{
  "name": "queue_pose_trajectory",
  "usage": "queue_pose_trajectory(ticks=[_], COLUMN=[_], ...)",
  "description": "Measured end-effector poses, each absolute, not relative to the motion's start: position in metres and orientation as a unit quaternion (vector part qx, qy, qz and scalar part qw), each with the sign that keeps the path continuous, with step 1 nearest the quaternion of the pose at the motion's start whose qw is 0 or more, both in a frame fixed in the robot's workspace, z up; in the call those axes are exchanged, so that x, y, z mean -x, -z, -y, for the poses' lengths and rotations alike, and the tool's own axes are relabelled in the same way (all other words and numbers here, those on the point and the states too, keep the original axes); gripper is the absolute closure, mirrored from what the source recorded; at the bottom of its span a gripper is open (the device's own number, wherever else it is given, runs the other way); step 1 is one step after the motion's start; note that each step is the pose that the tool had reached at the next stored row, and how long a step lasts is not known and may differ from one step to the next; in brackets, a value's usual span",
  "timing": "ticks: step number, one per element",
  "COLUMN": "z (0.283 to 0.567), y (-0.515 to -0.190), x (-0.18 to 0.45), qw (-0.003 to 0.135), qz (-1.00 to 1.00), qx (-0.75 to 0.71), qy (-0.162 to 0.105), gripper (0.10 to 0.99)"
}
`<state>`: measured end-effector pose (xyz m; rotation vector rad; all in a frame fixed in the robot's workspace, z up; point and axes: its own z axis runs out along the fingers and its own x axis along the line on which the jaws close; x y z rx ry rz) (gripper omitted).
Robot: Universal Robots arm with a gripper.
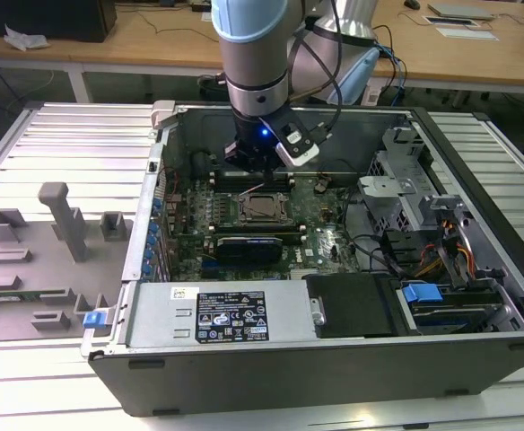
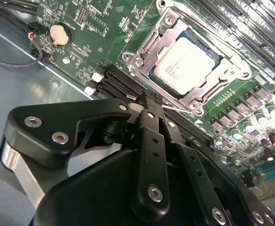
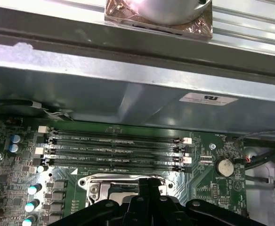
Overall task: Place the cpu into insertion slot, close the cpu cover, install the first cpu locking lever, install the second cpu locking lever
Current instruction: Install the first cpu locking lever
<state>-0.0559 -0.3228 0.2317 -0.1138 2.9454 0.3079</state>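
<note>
Resting inside the thin metal cpu cover point(image 2: 151, 44), the square silvery cpu point(image 2: 184, 63) lies near the closed black pincer point(image 2: 144, 106).

Silver-grey tubular arm point(image 1: 257, 63) with a pale blue joint cap, black cables point(image 1: 337, 72) looping beside it, and a blue light point(image 1: 264, 133) at the wrist. The gripper point(image 2: 146, 104) is a matte black linkage studded with silver screws.
</note>
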Motion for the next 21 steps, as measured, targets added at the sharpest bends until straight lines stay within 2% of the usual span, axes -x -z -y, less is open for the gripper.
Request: queue_pose_trajectory(ticks=[7,14,21], z=[0.312,0.309,0.301], y=[-0.225,-0.219,-0.214], x=[0.058,0.058,0.058], qw=[0.096,0.096,0.096], qz=[-0.990,-0.992,-0.993], qx=[0.040,0.036,0.025], qy=[-0.094,-0.073,-0.071], gripper=[0.980,0.980,0.980])
